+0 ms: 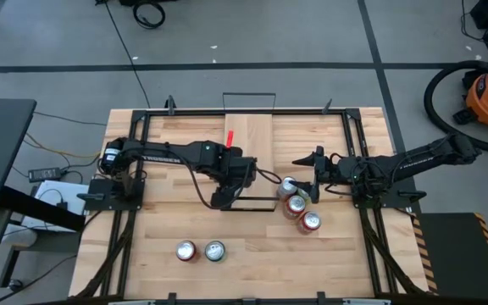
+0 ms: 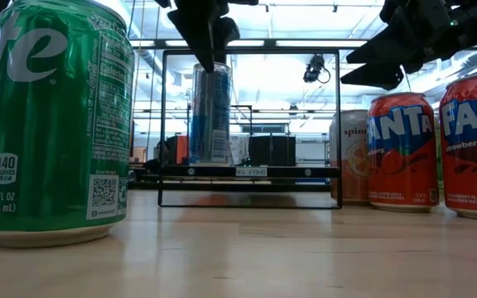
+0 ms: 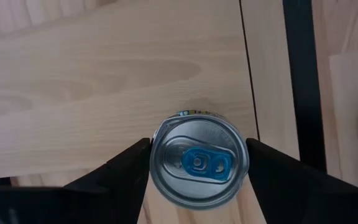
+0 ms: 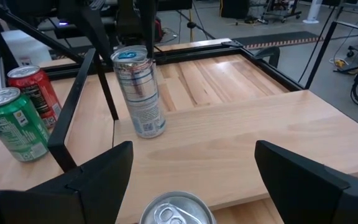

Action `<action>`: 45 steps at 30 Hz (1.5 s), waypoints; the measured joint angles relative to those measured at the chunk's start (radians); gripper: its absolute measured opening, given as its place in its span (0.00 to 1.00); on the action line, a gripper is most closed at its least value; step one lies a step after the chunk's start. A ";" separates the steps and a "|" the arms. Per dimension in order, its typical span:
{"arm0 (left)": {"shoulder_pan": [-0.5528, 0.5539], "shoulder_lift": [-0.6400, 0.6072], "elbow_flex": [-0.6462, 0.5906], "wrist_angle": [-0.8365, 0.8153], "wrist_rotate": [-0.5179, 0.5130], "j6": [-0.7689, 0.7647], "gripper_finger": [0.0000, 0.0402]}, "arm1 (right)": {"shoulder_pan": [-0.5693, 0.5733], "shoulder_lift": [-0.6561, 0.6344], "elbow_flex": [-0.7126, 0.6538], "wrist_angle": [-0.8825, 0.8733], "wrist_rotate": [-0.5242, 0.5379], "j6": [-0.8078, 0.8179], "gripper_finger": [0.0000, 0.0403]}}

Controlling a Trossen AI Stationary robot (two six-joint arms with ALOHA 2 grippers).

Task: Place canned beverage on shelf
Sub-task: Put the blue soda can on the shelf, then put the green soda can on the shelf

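green can (image 2: 55,124) looms up front while left gripper (image 3: 197,163) clamps slim blue can (image 3: 199,163) on shelf (image 3: 104,93); right gripper (image 4: 194,163) gapes empty.

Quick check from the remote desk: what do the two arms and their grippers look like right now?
Both arms are matte black, jointed tubes mounted on black frames, with black cables trailing along them. The left gripper and right gripper each end in two flat, wedge-shaped black fingers. No markings are readable on the fingers.

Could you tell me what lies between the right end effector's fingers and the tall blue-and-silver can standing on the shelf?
In the right wrist view, only bare shelf lies between the right end effector and the tall can; a silver can top sits just below the fingers.
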State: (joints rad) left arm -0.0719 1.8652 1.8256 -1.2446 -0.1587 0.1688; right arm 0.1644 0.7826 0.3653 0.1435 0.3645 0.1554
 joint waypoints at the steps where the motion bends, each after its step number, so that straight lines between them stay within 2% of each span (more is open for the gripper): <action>1: 0.000 0.000 0.000 0.000 0.003 0.000 0.63 | 0.001 0.000 0.000 0.000 0.000 0.003 0.86; 12: 0.001 0.000 0.000 0.013 0.016 -0.022 0.81 | 0.041 0.000 0.000 0.050 0.008 -0.026 0.86; 29: 0.000 -0.015 0.000 0.030 -0.066 0.019 0.83 | 0.043 -0.002 0.000 0.036 0.031 -0.030 0.86; 31: 0.000 -0.016 0.002 0.028 -0.067 0.019 0.83 | 0.043 -0.006 0.016 -0.028 0.036 -0.019 0.86; 35: 0.000 -0.025 0.044 0.045 -0.085 0.019 0.83 | 0.063 0.027 0.130 -0.263 0.054 0.025 0.86; 38: 0.003 -0.029 0.086 0.049 -0.094 0.014 0.83 | 0.097 0.071 0.198 -0.375 0.088 0.031 0.86; 45: -0.009 -0.029 0.117 0.093 -0.162 -0.024 0.83 | 0.102 0.219 0.368 -0.706 0.056 0.099 0.86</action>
State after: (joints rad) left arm -0.0810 1.8362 1.9430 -1.1512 -0.3208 0.1448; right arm 0.2667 1.0019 0.7333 -0.5622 0.4204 0.2549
